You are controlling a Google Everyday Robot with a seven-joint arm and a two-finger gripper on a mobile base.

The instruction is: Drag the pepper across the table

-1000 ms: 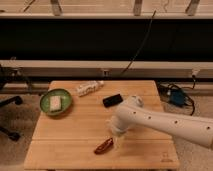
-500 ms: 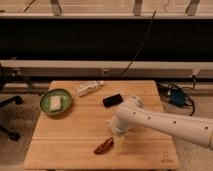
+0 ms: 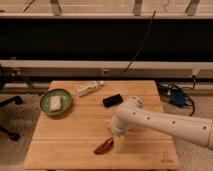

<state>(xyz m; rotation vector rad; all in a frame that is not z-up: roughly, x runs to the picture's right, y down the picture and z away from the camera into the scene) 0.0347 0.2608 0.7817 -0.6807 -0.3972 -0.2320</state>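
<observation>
**Where the white robot arm [image 3: 165, 123] bends down, its gripper [image 3: 119, 143] is hard to read**

Whether it is open or closed, I cannot tell. It sits low over the light bamboo plank bench [image 3: 75, 131], just beside the small dark red-brown curved pepper [image 3: 104, 146] near the front edge. Farther back lie a black rectangular phone [image 3: 113, 100], a white packet [image 3: 89, 88] and a green round bowl [image 3: 55, 102]. The arm is cut off at right.

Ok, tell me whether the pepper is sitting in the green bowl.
No: the pepper lies on the table near its front edge, right beside the gripper, apart from the green bowl.
</observation>
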